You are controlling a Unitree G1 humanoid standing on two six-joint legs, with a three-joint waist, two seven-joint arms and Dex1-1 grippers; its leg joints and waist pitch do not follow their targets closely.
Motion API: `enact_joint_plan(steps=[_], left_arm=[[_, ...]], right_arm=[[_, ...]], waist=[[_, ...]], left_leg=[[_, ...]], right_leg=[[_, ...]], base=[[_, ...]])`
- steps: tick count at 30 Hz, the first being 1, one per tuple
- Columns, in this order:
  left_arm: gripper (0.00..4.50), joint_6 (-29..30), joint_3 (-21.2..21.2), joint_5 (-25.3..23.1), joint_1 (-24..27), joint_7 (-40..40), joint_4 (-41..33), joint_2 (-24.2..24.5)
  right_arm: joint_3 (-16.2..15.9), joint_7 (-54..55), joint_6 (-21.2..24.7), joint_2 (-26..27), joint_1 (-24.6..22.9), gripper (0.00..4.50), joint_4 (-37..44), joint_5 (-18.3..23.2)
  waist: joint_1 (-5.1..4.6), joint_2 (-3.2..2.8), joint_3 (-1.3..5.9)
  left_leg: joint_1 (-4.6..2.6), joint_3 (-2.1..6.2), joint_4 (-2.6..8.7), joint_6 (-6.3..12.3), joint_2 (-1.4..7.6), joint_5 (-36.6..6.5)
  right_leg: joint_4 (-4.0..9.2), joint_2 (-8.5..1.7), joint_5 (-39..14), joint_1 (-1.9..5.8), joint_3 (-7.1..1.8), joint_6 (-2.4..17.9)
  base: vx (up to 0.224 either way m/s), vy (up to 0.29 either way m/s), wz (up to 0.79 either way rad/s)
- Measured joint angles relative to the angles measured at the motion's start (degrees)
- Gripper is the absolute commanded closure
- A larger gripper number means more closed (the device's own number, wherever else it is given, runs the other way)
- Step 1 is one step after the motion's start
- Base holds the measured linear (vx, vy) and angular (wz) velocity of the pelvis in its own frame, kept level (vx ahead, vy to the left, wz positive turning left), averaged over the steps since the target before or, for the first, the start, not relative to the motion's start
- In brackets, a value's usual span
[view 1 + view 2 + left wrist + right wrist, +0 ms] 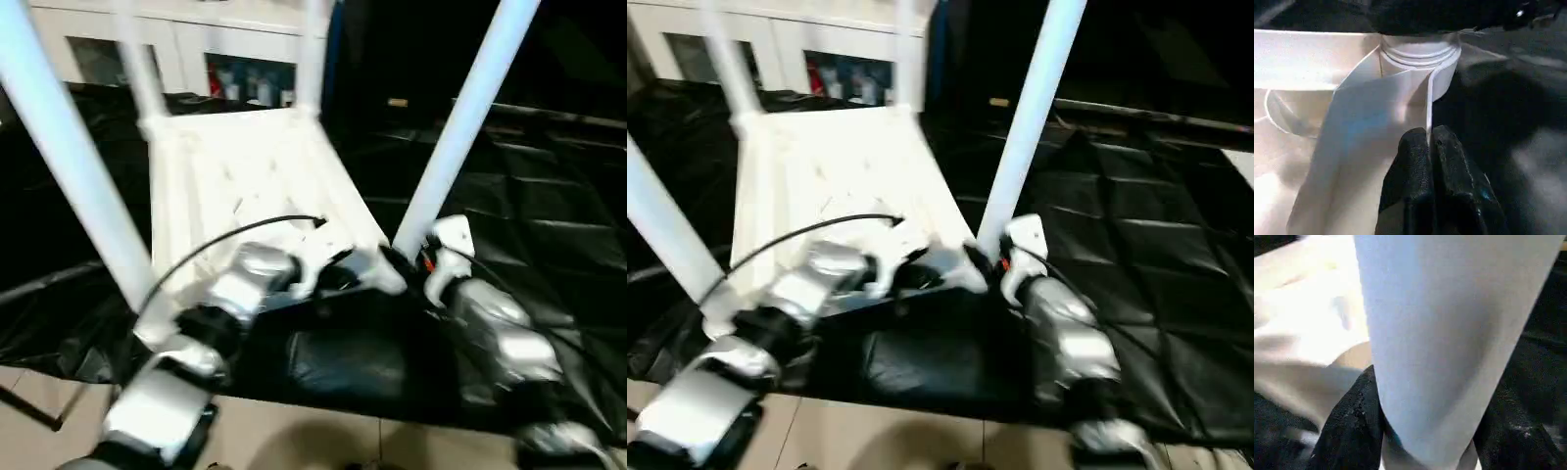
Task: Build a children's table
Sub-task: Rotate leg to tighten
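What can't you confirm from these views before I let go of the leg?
- Right gripper around the near right leg: the leg's seating in its socket is hidden behind the gripper, head views.
- All four leg tops: cut off by the top edge.
- Left gripper pinches a tabletop rib; the top's far underside is blurred.

Four white legs rise from the upturned table top (245,166) and block its corners: near-left leg (69,157), near-right leg (460,122), two far ones. Between them the ribbed underside lies open. The black-draped bench (549,215) is free on the right.
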State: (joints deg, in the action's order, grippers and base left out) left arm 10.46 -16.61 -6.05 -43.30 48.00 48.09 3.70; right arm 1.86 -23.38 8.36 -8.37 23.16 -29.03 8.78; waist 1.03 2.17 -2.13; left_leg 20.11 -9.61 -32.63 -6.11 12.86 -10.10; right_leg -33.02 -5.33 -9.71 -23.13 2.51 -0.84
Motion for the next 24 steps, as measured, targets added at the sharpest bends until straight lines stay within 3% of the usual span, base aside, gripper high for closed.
enact_joint_plan(steps=[5,6,13,18,24], left_arm=[[4.5,-0.51,0.17,-0.91,-0.23,-2.32,1.15,-1.44],[4.5,-0.61,0.2,-0.93,-0.23,-2.26,1.18,-1.45],[4.5,-2.08,0.13,-0.51,-0.89,2.7,1.66,0.23],[4.5,-2.46,-0.2,0.51,-0.86,9.58,0.37,3.02],[4.5,-3.53,-1.42,2.05,0.6,21.58,-3.31,8.46]], right_arm=[[0.03,4.69,-2.06,1.8,1.45,2.56,-2.22,-2.45],[-0.02,4.61,-2.75,1.8,1.44,2.0,-2.54,-2.59],[-2.67,-2.74,-6.6,-1.72,1.29,1.66,-3.92,-4.82],[-4.3,-15.15,-7.84,-6.65,-0.14,1.66,-1.99,-2.91],[-5.71,-31.95,-6.27,-11.73,-3.26,1.66,3.71,3.11]], waist=[[-0.63,-0.04,0.07],[-0.69,-0.09,0.09],[-0.87,-0.21,0.07],[-0.61,-0.24,0.05],[0.72,-0.43,-0.03]], left_leg=[[-0.05,0.0,-0.01,0.0,-0.04,0.0],[-0.04,0.0,-0.01,0.0,-0.06,0.0],[0.21,-0.01,0.04,0.0,-0.03,0.0],[0.19,-0.02,0.34,0.0,0.04,-0.01],[0.32,-0.13,0.32,0.13,0.1,-0.04]], right_leg=[[0.06,0.0,0.0,0.01,-0.05,0.0],[0.06,-0.01,0.0,0.01,-0.08,0.0],[-0.02,0.01,0.17,-0.12,-0.08,0.14],[-0.09,0.05,0.66,-0.15,0.01,0.44],[-0.03,0.05,0.49,-0.35,-0.02,0.37]], base=[[0.0,0.0,0.0],[0.0,0.0,0.0],[0.0,0.0,0.0],[0.0,0.0,0.0],[0.0,0.0,0.0]])
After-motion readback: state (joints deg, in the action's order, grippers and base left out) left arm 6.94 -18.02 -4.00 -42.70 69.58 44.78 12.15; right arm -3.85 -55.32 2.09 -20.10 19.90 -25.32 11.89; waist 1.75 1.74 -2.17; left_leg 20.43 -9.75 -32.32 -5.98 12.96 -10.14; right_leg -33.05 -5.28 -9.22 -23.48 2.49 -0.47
